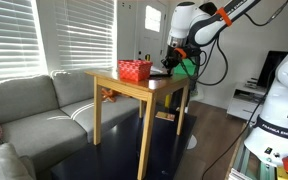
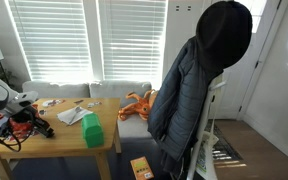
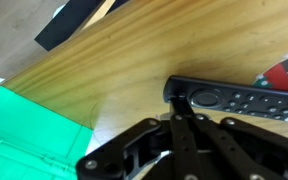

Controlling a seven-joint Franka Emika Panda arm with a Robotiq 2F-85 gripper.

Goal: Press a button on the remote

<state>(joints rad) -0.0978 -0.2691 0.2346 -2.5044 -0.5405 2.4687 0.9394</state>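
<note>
Chunky white arm (image 1: 194, 22), rounded glossy joints, orange accent up top, black cables (image 1: 225, 62) looping off it. Matte black jaws in the wrist view, all linkage bars and little pivot pins.

1. Daylight entered through the window blinds (image 1: 44, 35) (image 2: 54, 40), which were overexposed in both exterior views.
2. The floor beneath the table (image 1: 122, 88) was covered by a dark mat.
3. In the wrist view, the tabletop showed soft glare toward its far edge.
4. The gripper (image 3: 179, 120) was blurred and out of focus.
5. All pictures were soft and low in detail.
</note>
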